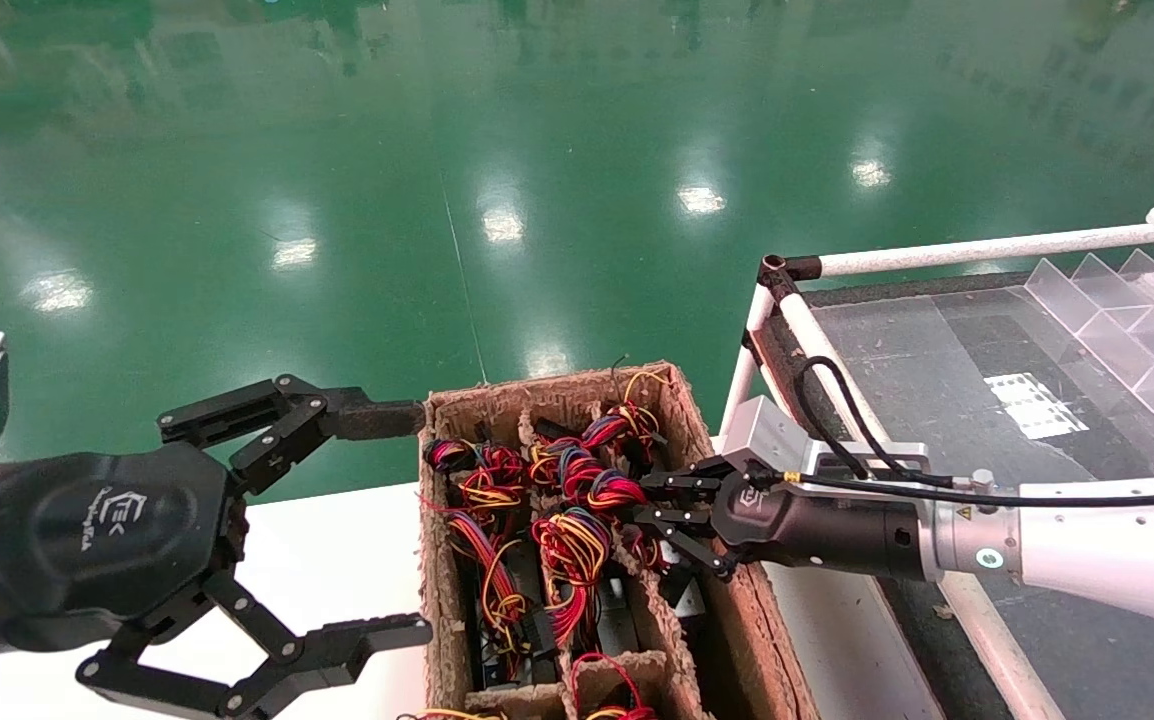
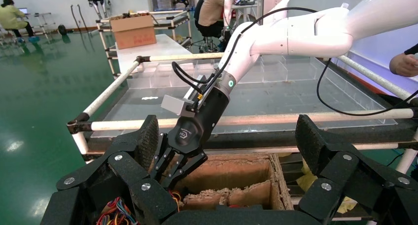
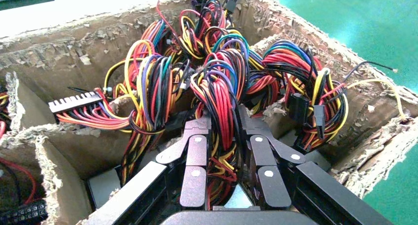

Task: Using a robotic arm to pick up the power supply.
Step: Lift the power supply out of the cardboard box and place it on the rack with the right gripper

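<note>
Brown cardboard divider box (image 1: pixel 437 560) on white tabletop (image 1: pixel 337 560) — cells keep grey metal power supplies (image 3: pixel 103 185) upright, wire bundles on top for access.
Red, yellow and black wire bundle (image 3: pixel 219 94): rises between the jaws, attached to a supply largely hidden below.
Right gripper (image 1: pixel 659 508): reaches into a right-hand cell — fingers narrowed around the bundle, apparently pinching it.
Left gripper (image 1: pixel 392 520): spread wide beside the box, holding nothing.

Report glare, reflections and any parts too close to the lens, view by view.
Head view: ceiling lights glare as bright patches on the green floor; the open left hand looms large at the edge. Left wrist view: its own fingers crowd the foreground. Right wrist view: pale glare on the green floor at upper right; the right hand closes round a wire bundle, hiding whatever lies beneath it.
</note>
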Controlling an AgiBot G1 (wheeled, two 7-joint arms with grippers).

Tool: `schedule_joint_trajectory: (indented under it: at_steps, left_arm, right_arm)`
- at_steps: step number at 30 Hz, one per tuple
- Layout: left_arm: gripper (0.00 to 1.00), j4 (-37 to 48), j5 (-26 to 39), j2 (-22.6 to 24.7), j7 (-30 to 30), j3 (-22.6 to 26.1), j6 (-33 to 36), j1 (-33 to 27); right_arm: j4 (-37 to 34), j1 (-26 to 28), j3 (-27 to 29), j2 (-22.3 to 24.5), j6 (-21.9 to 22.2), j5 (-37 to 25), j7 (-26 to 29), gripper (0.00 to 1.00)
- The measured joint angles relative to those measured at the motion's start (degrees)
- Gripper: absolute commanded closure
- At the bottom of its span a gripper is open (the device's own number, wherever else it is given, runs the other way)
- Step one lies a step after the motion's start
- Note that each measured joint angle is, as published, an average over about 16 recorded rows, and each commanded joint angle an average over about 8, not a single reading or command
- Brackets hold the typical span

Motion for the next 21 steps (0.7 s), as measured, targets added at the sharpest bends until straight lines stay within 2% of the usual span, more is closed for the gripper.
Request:
schedule_joint_trajectory:
  at_steps: [12,21]
  left_arm:
    - [0.0,0.0,0.0,0.0,0.0,0.0,0.0,0.0]
    - [0.0,0.0,0.0,0.0,0.0,0.0,0.0,0.0]
  right_arm:
    - [4.6,0.1,3.2,3.1,-0.1,4.1,1.0,1.0]
    - [10.8,0.7,5.9,6.7,-0.4,7.9,4.7,1.0]
